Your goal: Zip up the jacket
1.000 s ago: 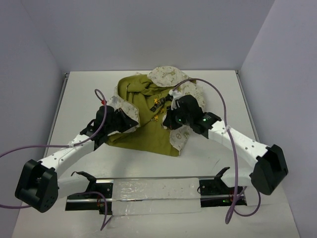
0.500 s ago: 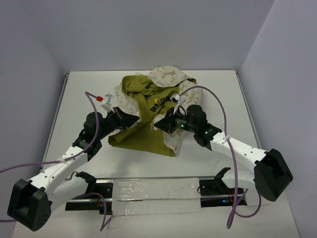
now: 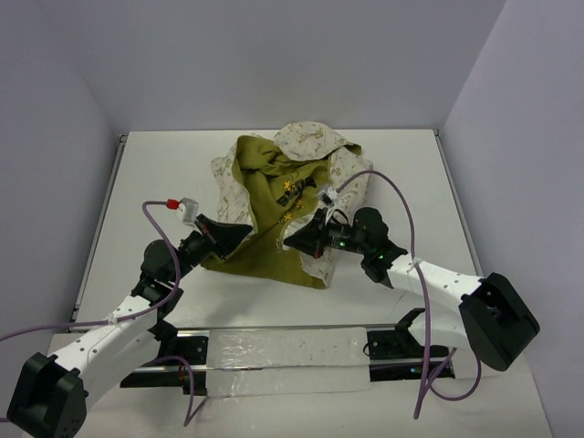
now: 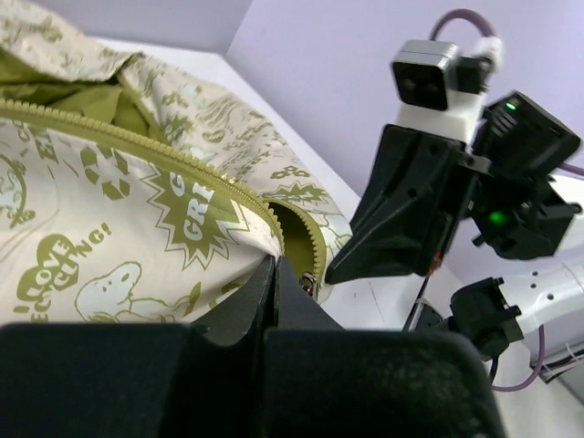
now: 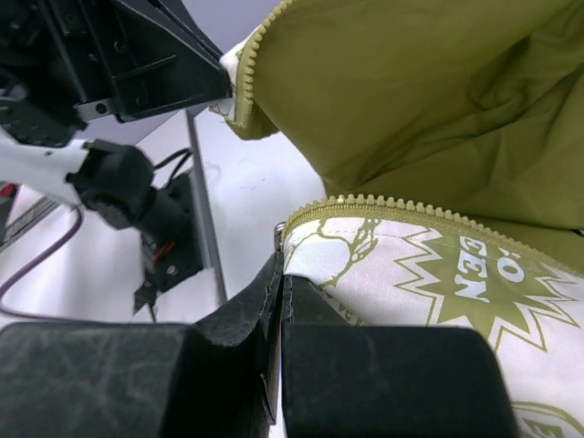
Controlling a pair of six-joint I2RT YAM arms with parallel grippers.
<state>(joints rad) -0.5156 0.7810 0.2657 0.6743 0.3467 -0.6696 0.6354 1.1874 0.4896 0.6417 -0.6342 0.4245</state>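
Jacket (image 3: 274, 187) lies open mid-bench (image 3: 155, 173), olive lining up. Left tool (image 3: 243, 234) clenched on lower corner of one cream front, beside zipper teeth (image 4: 182, 169). Right tool (image 3: 292, 239) clenched on other front's corner at its zipper edge. Tools near, not touching.

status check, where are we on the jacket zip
Left tool shut on one front edge of the jacket. Right tool shut on the other edge. Zipper undone, halves apart. Nothing seen in the way.
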